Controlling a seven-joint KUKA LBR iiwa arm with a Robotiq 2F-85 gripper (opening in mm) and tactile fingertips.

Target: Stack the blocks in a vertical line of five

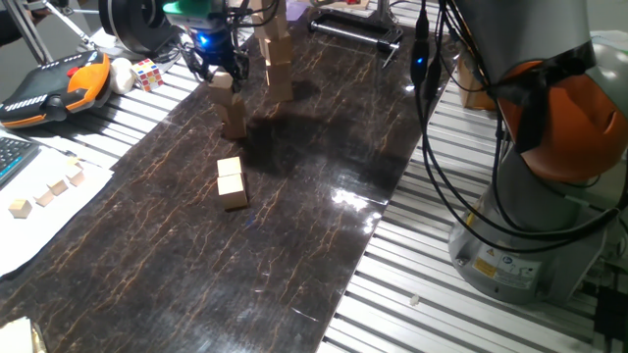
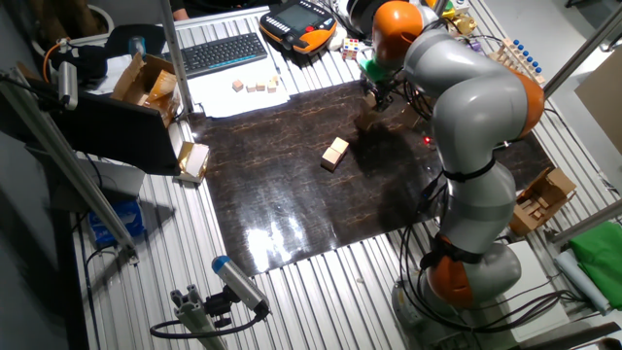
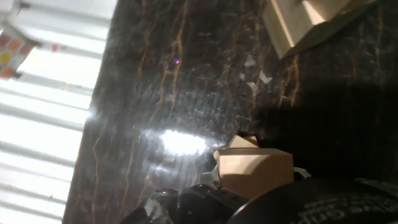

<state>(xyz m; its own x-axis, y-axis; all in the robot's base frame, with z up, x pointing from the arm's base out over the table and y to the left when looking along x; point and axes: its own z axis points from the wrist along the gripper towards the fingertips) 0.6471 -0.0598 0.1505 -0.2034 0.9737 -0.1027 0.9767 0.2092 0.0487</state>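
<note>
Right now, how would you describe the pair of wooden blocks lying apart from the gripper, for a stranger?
Find the dark marbled mat covering the table. Near its middle, two pale wooden blocks lie touching, side by side. Unlike the other blocks by the gripper, they have bare mat all around them.

A dark marbled mat (image 2: 292, 185) with thin orange veins covers the middle of the table (image 2: 321, 292), whose bare surface is ribbed aluminium slats. Overhead light glares off the mat near its front edge. A black keyboard (image 2: 224, 52) lies at the far edge beside open cardboard boxes (image 2: 146, 83).
</note>
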